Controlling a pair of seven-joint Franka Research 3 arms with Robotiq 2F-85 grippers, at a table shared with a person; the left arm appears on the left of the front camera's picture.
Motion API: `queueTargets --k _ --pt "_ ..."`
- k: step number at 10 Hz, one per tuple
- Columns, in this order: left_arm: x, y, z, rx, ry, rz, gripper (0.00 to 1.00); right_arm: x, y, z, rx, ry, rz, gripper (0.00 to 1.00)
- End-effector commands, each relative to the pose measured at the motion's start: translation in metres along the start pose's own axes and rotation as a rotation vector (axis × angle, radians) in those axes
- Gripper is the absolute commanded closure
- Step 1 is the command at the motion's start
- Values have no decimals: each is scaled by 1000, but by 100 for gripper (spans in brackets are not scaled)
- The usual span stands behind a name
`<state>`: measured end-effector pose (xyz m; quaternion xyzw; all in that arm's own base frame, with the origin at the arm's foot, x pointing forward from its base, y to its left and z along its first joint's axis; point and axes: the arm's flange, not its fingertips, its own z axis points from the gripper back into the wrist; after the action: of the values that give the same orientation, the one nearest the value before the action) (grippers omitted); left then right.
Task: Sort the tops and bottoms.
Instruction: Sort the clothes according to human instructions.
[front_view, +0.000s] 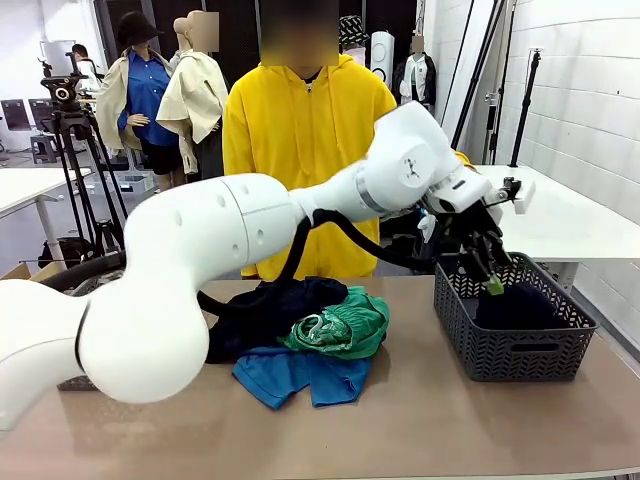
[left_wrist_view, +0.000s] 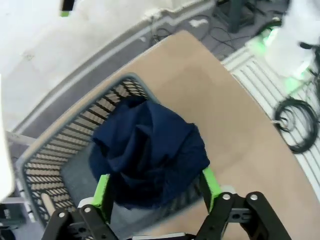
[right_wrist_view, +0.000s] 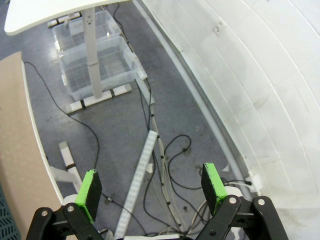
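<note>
I count four garments in all. Three lie heaped near the middle of the table (front_view: 420, 430): one pair of blue shorts (front_view: 295, 378), one pair of green shorts (front_view: 345, 325) and one dark piece (front_view: 265, 310). The fourth, a navy piece (left_wrist_view: 150, 150), sits in the right basket (front_view: 510, 350). That is two baskets, at the table's right and left edges, and one person (front_view: 300, 130) at its far edge.

Left arm (front_view: 200, 270) — glossy white, rounded shells, a black cable (front_view: 300, 245) hanging at its six o'clock. Right gripper (right_wrist_view: 149, 170): black links, silver screws, green pads. The person (front_view: 305, 130) wears a yellow hoodie.
</note>
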<state>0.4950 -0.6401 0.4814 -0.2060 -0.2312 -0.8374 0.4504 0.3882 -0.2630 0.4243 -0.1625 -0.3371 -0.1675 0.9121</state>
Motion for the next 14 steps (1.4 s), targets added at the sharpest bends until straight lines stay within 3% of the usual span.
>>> queueTargets --k 1,3,6,10,12,14 --pt "-8 -15 21 -99 31 -10 0 -1 -2 0 -1 6 11 0" --pt "-11 -17 38 -156 13 -22 0 -1 -2 0 -1 6 11 0" --pt "-36 -25 109 62 20 80 0 -1 -2 0 -1 6 11 0" --pt "-75 -86 259 446 409 330 0 -1 -2 0 -1 6 11 0" --pt "-106 -124 305 565 467 456 0 -1 -2 0 -1 6 11 0" --pt "-143 -160 324 599 481 601 0 -1 -2 0 -1 6 11 0"
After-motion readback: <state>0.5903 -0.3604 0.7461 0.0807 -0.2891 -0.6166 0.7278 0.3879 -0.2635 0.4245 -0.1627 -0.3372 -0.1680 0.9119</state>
